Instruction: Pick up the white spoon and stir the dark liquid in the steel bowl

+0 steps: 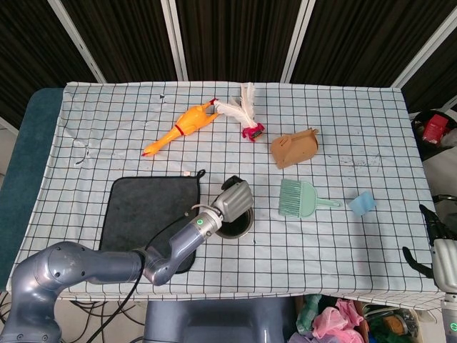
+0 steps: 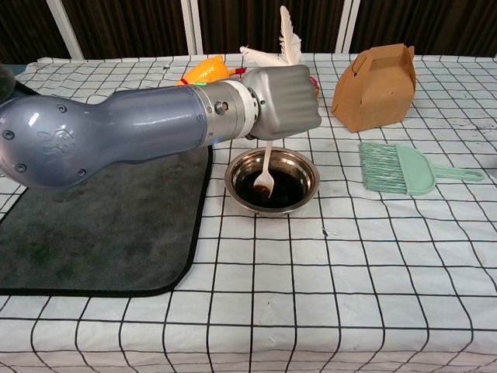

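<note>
We had the left hand (image 2: pixel 283 101) fingers clamped on the white plastic spoon (image 2: pixel 264 176), bowl end dipped in the dark liquid (image 2: pixel 277 189) of the round steel bowl (image 2: pixel 308 170); right hand (image 1: pixel 437 246) fingers spread, holding nothing.

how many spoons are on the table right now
1. The white spoon hangs from the left hand, its tip in the steel bowl. The arm could hide others.

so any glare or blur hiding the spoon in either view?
Chest view: sharp, soft even light; white spoon clear against the dark liquid, mild sheen on steel bowl. Head view: the left hand covers the spoon.
</note>
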`<state>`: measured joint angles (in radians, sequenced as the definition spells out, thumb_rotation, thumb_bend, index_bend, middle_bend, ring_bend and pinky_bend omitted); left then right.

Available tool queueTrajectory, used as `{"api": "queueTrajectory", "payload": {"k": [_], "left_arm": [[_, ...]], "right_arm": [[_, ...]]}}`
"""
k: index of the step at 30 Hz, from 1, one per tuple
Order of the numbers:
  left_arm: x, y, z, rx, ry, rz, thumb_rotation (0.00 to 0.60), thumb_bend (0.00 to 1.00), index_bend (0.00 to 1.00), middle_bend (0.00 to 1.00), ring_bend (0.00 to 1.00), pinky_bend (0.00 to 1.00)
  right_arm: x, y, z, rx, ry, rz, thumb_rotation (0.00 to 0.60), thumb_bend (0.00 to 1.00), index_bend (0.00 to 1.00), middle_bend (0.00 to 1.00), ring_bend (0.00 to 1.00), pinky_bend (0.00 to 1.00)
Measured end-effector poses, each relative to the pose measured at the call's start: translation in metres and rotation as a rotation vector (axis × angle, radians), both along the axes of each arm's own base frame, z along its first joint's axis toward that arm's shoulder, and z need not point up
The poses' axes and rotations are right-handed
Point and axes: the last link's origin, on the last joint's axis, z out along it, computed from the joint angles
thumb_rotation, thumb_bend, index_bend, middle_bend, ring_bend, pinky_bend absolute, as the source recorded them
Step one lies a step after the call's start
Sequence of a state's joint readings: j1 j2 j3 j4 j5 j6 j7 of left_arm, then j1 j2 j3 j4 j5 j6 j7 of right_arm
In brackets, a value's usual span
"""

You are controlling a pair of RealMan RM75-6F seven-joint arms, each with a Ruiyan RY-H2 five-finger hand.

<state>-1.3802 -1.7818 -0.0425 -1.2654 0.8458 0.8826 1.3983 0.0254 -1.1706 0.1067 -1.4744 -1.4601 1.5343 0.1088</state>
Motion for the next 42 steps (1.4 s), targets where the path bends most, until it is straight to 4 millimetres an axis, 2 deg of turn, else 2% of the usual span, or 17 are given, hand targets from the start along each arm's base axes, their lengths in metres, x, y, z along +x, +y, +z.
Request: {"api": "queueTrajectory", "payload": {"k": [6, 12, 22, 30, 36, 42], "left_arm": [[0.001, 0.008, 0.001, 0.025, 0.01, 0.001, 0.6, 0.47, 0.69, 0.93, 0.89, 0.89], [0.01, 0.013, -0.005, 0.033, -0.026, 0.027, 0.6, 0.47, 0.7, 0.93, 0.9, 0.89], [0.026, 0.004, -0.021, 0.004, -0.069, 0.054, 0.6, 0.47, 0.7, 0.94, 0.91, 0.9], [0.035, -0.008, -0.027, -0.036, -0.099, 0.062, 0.6, 0.47, 0.7, 0.94, 0.91, 0.9], [0.033, -0.017, -0.022, -0.063, -0.08, 0.036, 0.6, 0.47, 0.7, 0.94, 0.91, 0.9], [0.028, -0.024, -0.007, -0.072, -0.062, 0.018, 0.6, 0.47, 0.7, 0.94, 0.91, 0.9]], "right_arm": [[0.0, 0.0, -0.001, 0.002, -0.002, -0.001, 0.6, 0.25, 0.0, 0.11, 0.25, 0.37], [-0.001, 0.0, 0.0, -0.002, -0.003, -0.004, 0.6, 0.25, 0.0, 0.11, 0.25, 0.37], [-0.002, -0.001, 0.0, -0.003, -0.004, -0.007, 0.6, 0.25, 0.0, 0.11, 0.25, 0.37], [-0.002, -0.001, 0.001, -0.007, -0.005, -0.004, 0.6, 0.25, 0.0, 0.11, 0.25, 0.37], [0.0, 0.0, 0.001, -0.009, -0.001, 0.003, 0.6, 0.25, 0.0, 0.11, 0.25, 0.37], [0.001, 0.0, 0.0, -0.006, 0.003, 0.004, 0.6, 0.25, 0.0, 0.11, 0.25, 0.37]]}}
